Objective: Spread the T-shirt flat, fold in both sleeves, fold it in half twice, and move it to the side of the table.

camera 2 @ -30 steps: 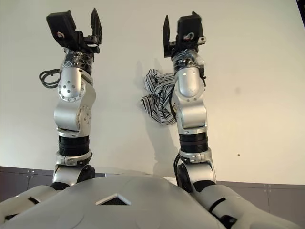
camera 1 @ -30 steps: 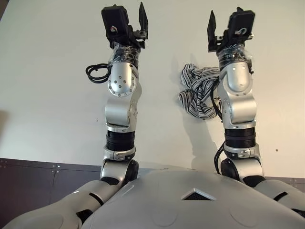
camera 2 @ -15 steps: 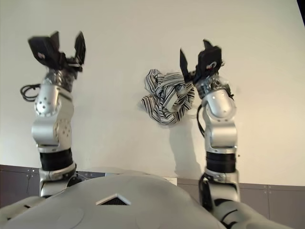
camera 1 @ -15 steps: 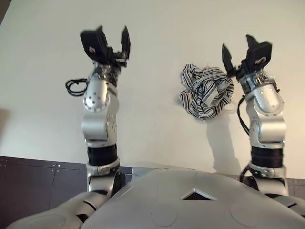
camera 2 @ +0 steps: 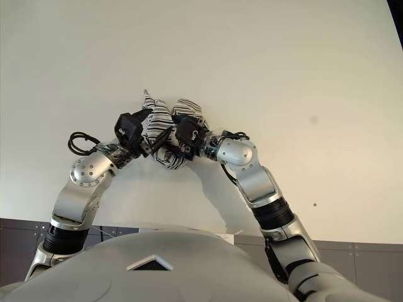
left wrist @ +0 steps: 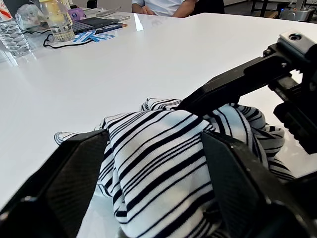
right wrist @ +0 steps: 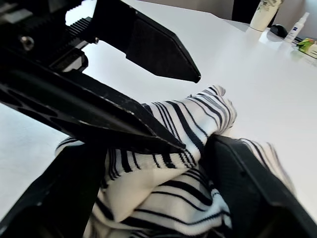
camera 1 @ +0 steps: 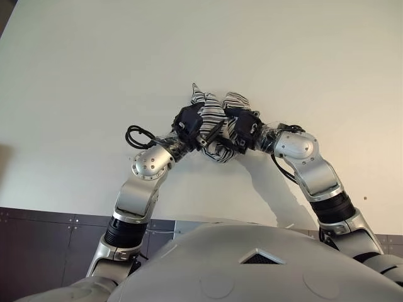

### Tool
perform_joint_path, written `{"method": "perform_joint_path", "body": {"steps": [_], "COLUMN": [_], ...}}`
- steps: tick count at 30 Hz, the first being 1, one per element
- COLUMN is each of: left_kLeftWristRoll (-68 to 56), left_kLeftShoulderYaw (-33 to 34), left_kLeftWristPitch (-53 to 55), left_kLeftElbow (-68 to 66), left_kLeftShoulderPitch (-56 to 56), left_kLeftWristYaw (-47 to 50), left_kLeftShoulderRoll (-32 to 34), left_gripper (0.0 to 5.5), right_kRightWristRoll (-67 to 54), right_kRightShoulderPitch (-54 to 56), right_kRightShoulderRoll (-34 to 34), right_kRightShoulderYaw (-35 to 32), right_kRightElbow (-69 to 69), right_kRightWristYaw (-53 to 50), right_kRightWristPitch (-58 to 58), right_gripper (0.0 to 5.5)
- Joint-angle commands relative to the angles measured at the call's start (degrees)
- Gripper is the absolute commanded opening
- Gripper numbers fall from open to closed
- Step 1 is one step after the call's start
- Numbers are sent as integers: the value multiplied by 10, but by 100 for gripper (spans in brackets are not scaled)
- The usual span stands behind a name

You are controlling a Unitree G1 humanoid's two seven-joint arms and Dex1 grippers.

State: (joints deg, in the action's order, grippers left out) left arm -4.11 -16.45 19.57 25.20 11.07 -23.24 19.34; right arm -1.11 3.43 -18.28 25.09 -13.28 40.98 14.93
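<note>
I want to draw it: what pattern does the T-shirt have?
The T-shirt has black and white stripes; the left wrist view shows it best.

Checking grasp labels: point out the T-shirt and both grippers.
T-shirt [camera 1: 213, 112]: left eye view, striped upper fold.
left gripper [left wrist: 153, 141]: left wrist view, midway between fingertips.
right gripper [right wrist: 157, 157]: right wrist view, midway between fingertips.

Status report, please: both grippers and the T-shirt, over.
Left gripper open, fingers either side of the T-shirt. Right gripper open, same bundle. T-shirt bunched on white table, not yet spread. Bottles far off across the table.
</note>
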Motion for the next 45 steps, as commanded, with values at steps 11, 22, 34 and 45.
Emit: {"method": "perform_joint_path", "body": {"steps": [11, 22, 34, 45], "left_kLeftWristRoll": [153, 155, 167, -20], "left_kLeftShoulderYaw": [-61, -10, 57, 101], "left_kLeftWristPitch": [-39, -138, -194, -105], "left_kLeftElbow": [-127, -91, -200, -70], "left_kLeftShoulderPitch": [20, 86, 187, 101], "left_kLeftWristYaw": [24, 47, 47, 14], "left_kLeftShoulderRoll": [64, 73, 154, 64], "left_gripper": [342, 342, 342, 342], "right_kRightWristRoll": [63, 29, 36, 37], "right_kRightShoulderPitch": [15, -30, 54, -27], "right_kRightShoulderRoll": [-61, -75, -8, -121], "right_kRightShoulderYaw": [-60, -52, -221, -45], "right_kRightElbow": [179, 102, 173, 79], "right_kRightWristYaw": [-70, -47, -290, -36], "right_kRightWristPitch": [-57, 2, -39, -11], "right_gripper": [343, 343, 343, 343]}}
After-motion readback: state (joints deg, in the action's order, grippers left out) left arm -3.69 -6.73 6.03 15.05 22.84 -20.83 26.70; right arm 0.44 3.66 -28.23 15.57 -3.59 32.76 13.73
